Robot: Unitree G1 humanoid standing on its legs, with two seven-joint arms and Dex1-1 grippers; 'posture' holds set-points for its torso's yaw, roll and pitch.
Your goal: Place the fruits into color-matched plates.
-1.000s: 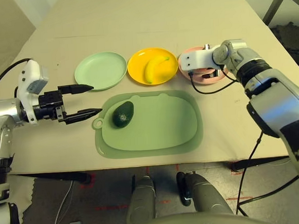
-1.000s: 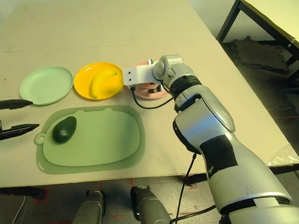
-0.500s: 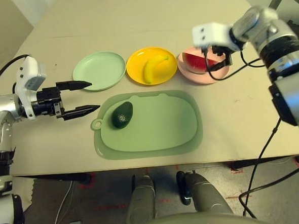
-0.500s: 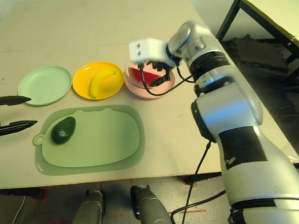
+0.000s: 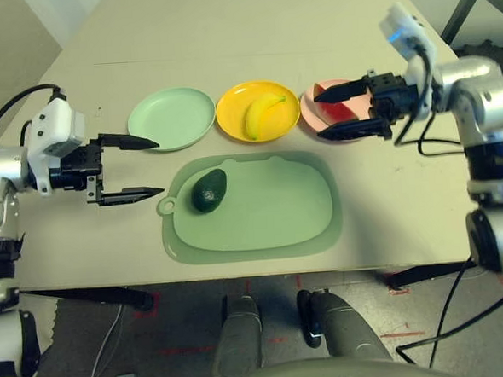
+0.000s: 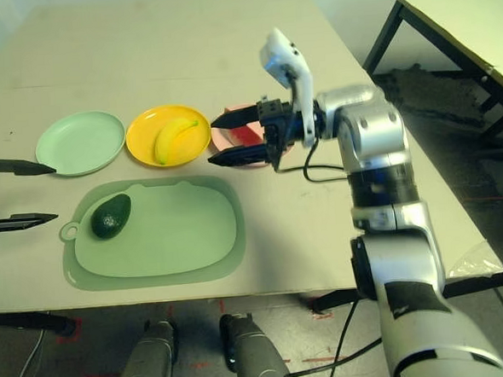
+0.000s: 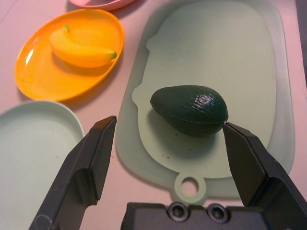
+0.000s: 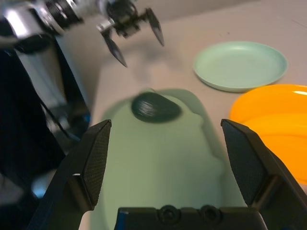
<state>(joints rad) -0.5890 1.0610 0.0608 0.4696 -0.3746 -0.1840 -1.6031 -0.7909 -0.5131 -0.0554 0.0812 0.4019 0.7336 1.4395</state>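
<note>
Since a second ago my right hand (image 5: 346, 110) has lifted off the pink plate (image 5: 314, 99), swung level and left the watermelon wedge (image 5: 332, 113) there, fingers wide and empty. Near me, the avocado (image 5: 208, 191) lies on the green mat (image 5: 263, 230), my left hand (image 5: 139, 168) just beside it, also wide (nothing held). Farther back: banana (image 5: 262, 115) in the yellow plate (image 5: 230, 121), mint plate (image 5: 172, 118) bare. Two of three fruits placed, one left; three plates.

The avocado (image 7: 189, 110) has dark, pebbled skin with a slight sheen. The yellow plate (image 7: 33, 72) looks like smooth plastic; the mat (image 5: 270, 213) and desk (image 5: 225, 28) are matt.
</note>
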